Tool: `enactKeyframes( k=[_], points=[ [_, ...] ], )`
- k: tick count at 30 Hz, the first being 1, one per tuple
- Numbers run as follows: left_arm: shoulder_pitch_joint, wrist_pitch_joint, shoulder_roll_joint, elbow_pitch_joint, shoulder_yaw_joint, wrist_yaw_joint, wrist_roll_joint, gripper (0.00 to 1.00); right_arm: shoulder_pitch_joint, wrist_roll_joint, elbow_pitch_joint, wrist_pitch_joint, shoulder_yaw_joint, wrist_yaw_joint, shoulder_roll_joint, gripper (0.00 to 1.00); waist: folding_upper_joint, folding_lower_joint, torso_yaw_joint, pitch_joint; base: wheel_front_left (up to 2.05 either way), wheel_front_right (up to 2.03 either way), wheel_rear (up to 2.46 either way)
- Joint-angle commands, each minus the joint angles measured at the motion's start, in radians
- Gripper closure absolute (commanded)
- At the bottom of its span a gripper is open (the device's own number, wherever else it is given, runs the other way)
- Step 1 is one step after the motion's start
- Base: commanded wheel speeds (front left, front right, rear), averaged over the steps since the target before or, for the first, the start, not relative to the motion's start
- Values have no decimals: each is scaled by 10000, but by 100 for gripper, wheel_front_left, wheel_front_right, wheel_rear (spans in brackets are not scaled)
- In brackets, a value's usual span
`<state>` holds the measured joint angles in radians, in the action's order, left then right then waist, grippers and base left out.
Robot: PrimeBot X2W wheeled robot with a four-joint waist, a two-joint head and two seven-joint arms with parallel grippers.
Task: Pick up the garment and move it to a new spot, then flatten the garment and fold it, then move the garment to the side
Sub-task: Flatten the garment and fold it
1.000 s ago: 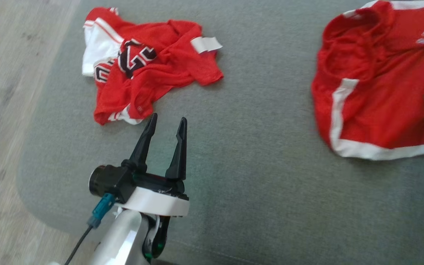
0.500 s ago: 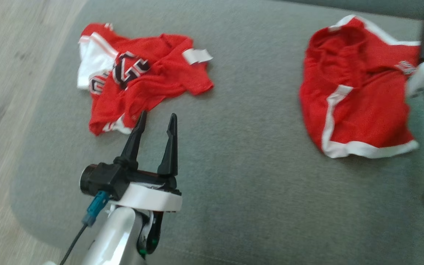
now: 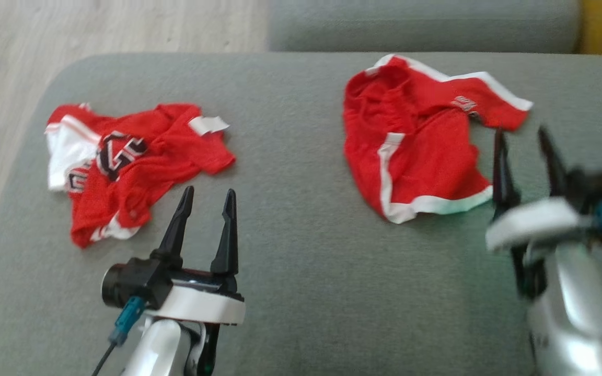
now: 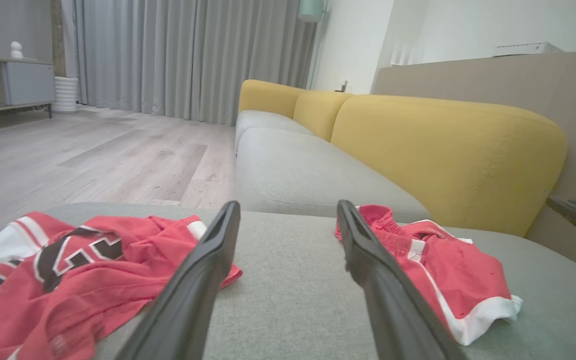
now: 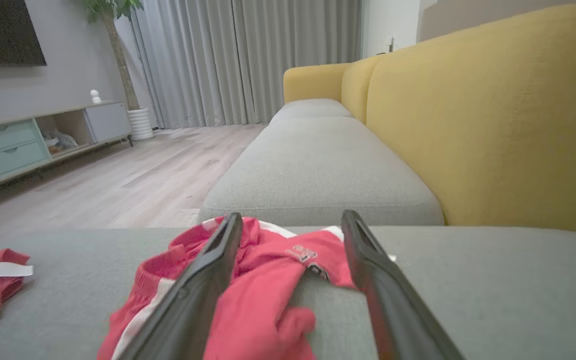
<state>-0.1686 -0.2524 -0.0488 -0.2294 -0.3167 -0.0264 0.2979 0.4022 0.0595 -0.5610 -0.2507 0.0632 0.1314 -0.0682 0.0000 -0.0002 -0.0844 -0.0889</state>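
- Red shorts (image 3: 416,156) lie crumpled on the grey sofa cushion (image 3: 301,250), beside the right gripper (image 3: 520,132), which is spread wide and empty.
- The left gripper (image 3: 209,191), also spread and empty, sits near a red jersey (image 3: 139,167).
- Risk: grabbing bunched layers could leave the shorts twisted.

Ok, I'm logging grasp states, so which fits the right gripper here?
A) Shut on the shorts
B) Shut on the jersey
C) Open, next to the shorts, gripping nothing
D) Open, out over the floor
C: the right gripper has its fingers spread wide at the right edge of the shorts, which lie loose on the cushion.
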Motion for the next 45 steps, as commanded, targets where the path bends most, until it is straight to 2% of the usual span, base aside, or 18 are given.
enactKeyframes(
  k=[1,5,10,17,25,31,36,37,38,39,45],
  points=[
    [-140,-94,-37,306,432,27,-117,0,-38,241,453,-108,-355,-7,171,0,0,2,277,210,0,0,0],
    [34,-94,-34,214,515,-41,-69,0,-1428,805,1427,-109,-962,-7,176,0,0,2,568,229,0,0,0],
    [174,-94,-35,-14,660,-127,-155,0,-2575,1177,2084,-54,-1126,-7,177,0,0,2,718,272,0,0,0],
    [56,-94,-25,-62,565,-217,-248,0,-2698,1364,2299,237,-956,-7,178,0,0,2,536,63,0,0,0],
    [-263,-94,-18,-105,293,-270,-219,0,-1383,963,1091,1334,160,-7,179,0,0,2,-179,-616,0,0,0],
    [-463,-94,-16,-140,124,-245,-107,0,-240,640,-608,1667,1173,-7,179,0,0,2,-713,-1019,0,0,0],
    [-575,-94,-16,-115,63,-226,-45,0,277,187,-1659,1686,1538,-7,179,0,0,2,-939,-1217,0,0,0],
    [-591,-94,-16,-102,61,-216,-38,0,381,106,-1882,1638,1599,-7,179,10,0,2,-957,-1246,0,0,0],
    [-606,-94,-16,-93,66,-210,-33,0,474,-27,-2079,1574,1659,-7,179,61,0,2,-964,-1269,0,0,0],
    [-622,-94,-15,-88,79,-208,-30,0,562,-169,-2240,1480,1702,-7,179,100,0,2,-960,-1290,0,0,0],
    [-664,-94,-15,-103,247,-162,-127,0,786,-1068,-2619,660,2670,-7,179,100,0,2,-551,-1151,0,0,0]
  ],
)
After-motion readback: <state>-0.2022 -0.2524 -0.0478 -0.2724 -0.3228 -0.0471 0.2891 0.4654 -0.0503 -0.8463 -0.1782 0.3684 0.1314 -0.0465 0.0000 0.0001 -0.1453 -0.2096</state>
